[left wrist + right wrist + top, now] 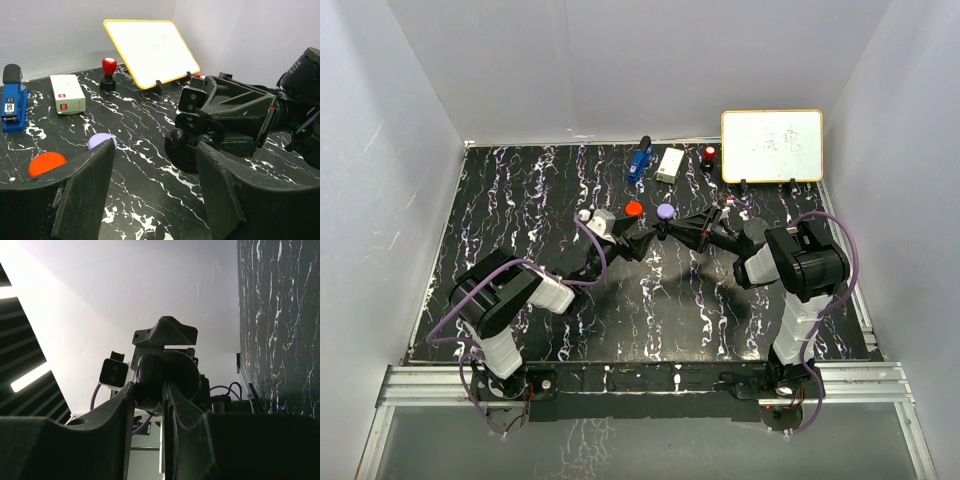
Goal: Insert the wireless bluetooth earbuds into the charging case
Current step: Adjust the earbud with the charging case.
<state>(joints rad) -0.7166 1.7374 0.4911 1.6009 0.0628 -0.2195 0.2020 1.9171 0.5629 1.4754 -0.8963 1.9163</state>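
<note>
While the right arm's fingers (150,397) are clamping together on a small rounded glossy black plastic charging case (150,376), the left arm's fingers (155,152) are standing wide apart. They are gripping nothing and facing that case from just beside it, above the middle of the black, white-veined marble-pattern counter (520,220). Looking down from above, a flat round red case (634,209) is lying at 11 o'clock from where the fingers meet. A round lavender case (666,211) is lying at 1 o'clock, and both are near it on the counter. Farther off, between 12 and 1 o'clock, a blue stapler (639,163), a white cardboard box (670,164) and a red-topped black stamp (709,154) are sitting in a row. A yellow-framed whiteboard (772,146) is leaning at 2 o'clock. The wireless earbuds are too small for me to pick out.
</note>
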